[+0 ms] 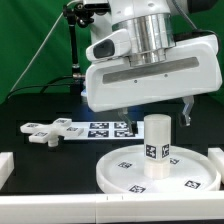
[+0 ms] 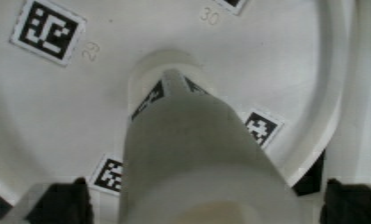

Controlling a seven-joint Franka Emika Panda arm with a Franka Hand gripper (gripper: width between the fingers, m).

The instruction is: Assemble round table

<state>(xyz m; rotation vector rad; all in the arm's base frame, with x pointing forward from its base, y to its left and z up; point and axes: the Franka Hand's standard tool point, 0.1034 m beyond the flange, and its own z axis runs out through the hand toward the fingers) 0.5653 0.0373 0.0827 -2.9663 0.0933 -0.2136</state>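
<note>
The gripper (image 1: 155, 112) hangs right over the top of the leg (image 1: 157, 142). It is wide open. In the wrist view I see its two dark fingertips (image 2: 61, 198), one on each side of the leg, with a gap between each one and the white plastic. So it holds nothing.

The leg stands straight up in the middle of the round disc (image 1: 125, 172). The disc lies flat on the black table (image 1: 40, 160), near the front, with its rim up. The bottom of the leg sits in the raised ring at the disc's middle. I think this step is done, or close to done. I cannot tell if the leg is turned in tight or just standing there.

Farther off, toward the exterior view's left, the cross base (image 1: 44, 131) lies flat on the table. One end of it is just beside the marker board (image 1: 100, 127). It is well apart from the disc and the leg.

So one join looks made and one is left. The cross base has to be picked up, carried over and put on top of the leg. After that the table is all together, upside down, I think.
</note>
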